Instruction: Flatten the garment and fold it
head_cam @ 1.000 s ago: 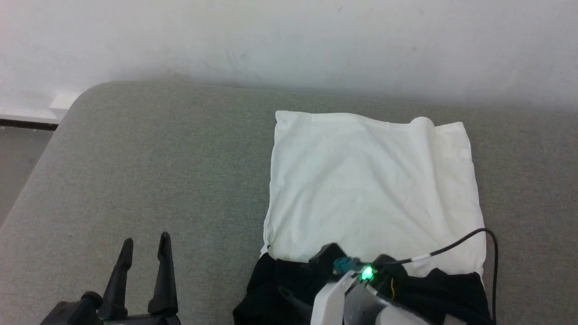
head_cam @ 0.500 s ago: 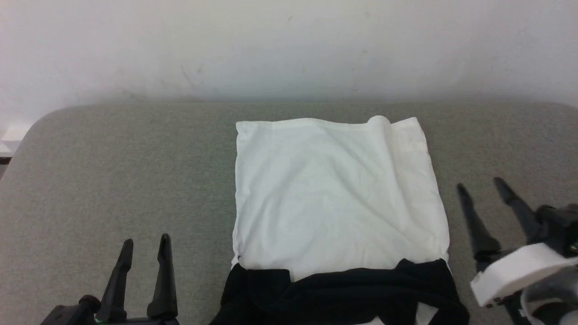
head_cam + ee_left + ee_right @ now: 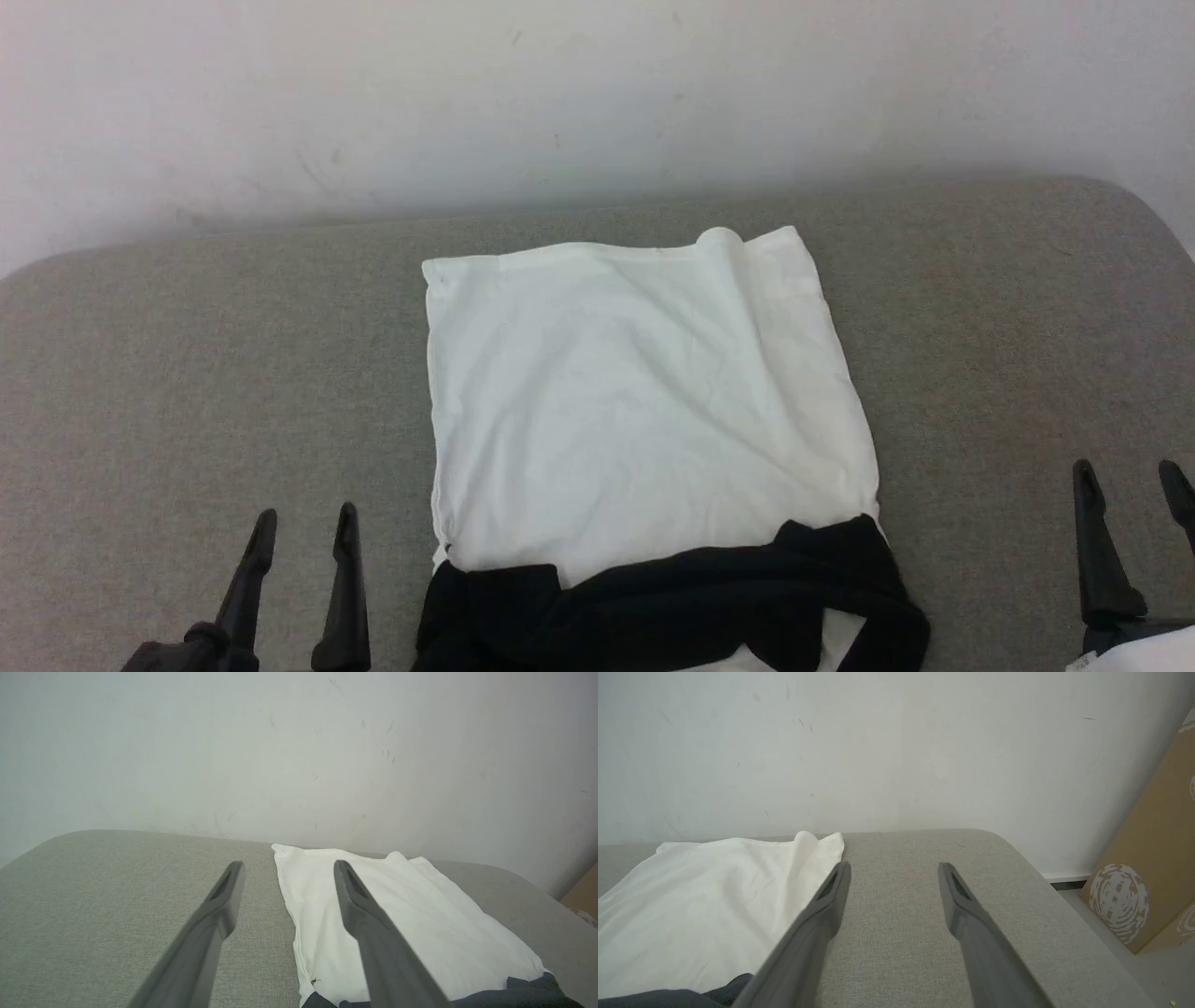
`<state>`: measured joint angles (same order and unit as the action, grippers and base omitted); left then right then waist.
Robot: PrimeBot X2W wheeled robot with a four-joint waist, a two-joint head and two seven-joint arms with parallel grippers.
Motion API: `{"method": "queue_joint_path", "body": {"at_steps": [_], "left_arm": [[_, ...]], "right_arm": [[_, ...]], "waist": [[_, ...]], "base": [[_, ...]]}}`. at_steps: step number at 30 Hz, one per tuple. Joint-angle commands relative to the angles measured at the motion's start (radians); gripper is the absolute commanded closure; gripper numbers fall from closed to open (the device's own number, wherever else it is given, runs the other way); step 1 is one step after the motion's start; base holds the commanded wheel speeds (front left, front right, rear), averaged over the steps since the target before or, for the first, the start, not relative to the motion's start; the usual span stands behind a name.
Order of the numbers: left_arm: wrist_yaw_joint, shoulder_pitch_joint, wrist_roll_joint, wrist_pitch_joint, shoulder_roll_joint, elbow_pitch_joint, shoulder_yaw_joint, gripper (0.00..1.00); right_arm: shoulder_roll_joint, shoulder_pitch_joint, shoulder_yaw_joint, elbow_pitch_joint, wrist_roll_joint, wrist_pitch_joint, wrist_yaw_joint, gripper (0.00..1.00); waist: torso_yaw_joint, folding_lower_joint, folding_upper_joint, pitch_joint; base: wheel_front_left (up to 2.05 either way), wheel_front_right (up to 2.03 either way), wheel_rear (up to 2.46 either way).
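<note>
The garment [image 3: 644, 411] lies folded into a white rectangle on the grey cushion [image 3: 187, 373], with its black sleeves [image 3: 672, 607] bunched across the near end. The left wrist view shows the garment [image 3: 420, 924] to the right of the fingers; the right wrist view shows the garment [image 3: 700, 905] to their left. My left gripper [image 3: 306, 511] rests open at the lower left, apart from the cloth, empty. At the lower right my right gripper [image 3: 1125, 467] also stands open and empty, clear of the garment's right edge.
A white wall [image 3: 597, 93] runs behind the cushion. The cushion's rounded right corner [image 3: 1017, 858] drops to the floor, where a brown cardboard box [image 3: 1148, 858] leans against the wall. Bare grey fabric lies on both sides of the garment.
The head camera has swung, shifting the whole picture left. My right arm has drawn back off the garment's black sleeves to the lower right. The left gripper has moved a little nearer the garment.
</note>
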<state>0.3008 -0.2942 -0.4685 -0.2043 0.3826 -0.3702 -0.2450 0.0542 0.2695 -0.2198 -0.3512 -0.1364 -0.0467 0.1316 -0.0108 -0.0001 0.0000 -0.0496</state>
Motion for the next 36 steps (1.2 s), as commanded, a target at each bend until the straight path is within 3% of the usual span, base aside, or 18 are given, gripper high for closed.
{"method": "queue_joint_path", "body": {"at_steps": [1,5,9,17,20,25,30,36], "left_arm": [[0.006,-0.003,0.008,-0.005,0.003,-0.001,0.001,0.0],[-0.01,0.061,-0.003,0.024,0.02,-0.027,0.01,0.0],[-0.041,0.207,0.004,0.113,0.079,-0.05,0.023,0.0],[-0.153,0.626,-0.068,0.38,0.179,-0.018,0.025,0.0],[-0.231,0.81,-0.067,0.512,0.248,0.065,-0.011,0.0],[-0.298,1.08,-0.141,0.684,0.227,0.284,-0.05,0.0],[-0.33,1.178,-0.174,0.776,0.216,0.43,-0.081,0.0],[-0.334,1.218,-0.196,0.877,0.232,0.517,-0.097,0.0]], "right_arm": [[-0.004,0.002,0.0,-0.001,-0.009,0.01,-0.001,0.0],[-0.004,-0.027,0.003,-0.025,-0.005,0.01,-0.001,0.0],[-0.004,-0.073,0.014,-0.058,0.004,0.004,-0.001,0.0],[-0.004,-0.155,0.045,-0.092,0.016,-0.002,-0.001,0.0],[-0.004,-0.18,0.05,-0.094,0.012,0.002,-0.001,0.0],[-0.004,-0.22,0.05,-0.082,-0.008,0.02,-0.001,0.0],[-0.004,-0.261,0.068,-0.073,-0.006,0.03,-0.001,0.0],[-0.004,-0.287,0.071,-0.062,-0.005,0.034,-0.001,0.0]], "waist": [[-0.002,0.0001,0.0,-0.009],[0.001,0.0001,0.0,-0.043],[0.01,0.0001,0.0,-0.107],[0.014,0.0001,0.0,-0.256],[0.007,0.0001,0.0,-0.313],[-0.014,0.0001,0.0,-0.411],[-0.047,0.0001,0.0,-0.469],[-0.083,0.0001,0.0,-0.515]], "base": [[0.0,0.0,0.0],[0.0,0.0,0.0],[0.0,0.0,0.0],[0.0,0.0,0.0],[0.0,0.0,0.0],[0.0,0.0,0.0],[0.0,0.0,0.0],[0.0,0.0,0.0]]}}
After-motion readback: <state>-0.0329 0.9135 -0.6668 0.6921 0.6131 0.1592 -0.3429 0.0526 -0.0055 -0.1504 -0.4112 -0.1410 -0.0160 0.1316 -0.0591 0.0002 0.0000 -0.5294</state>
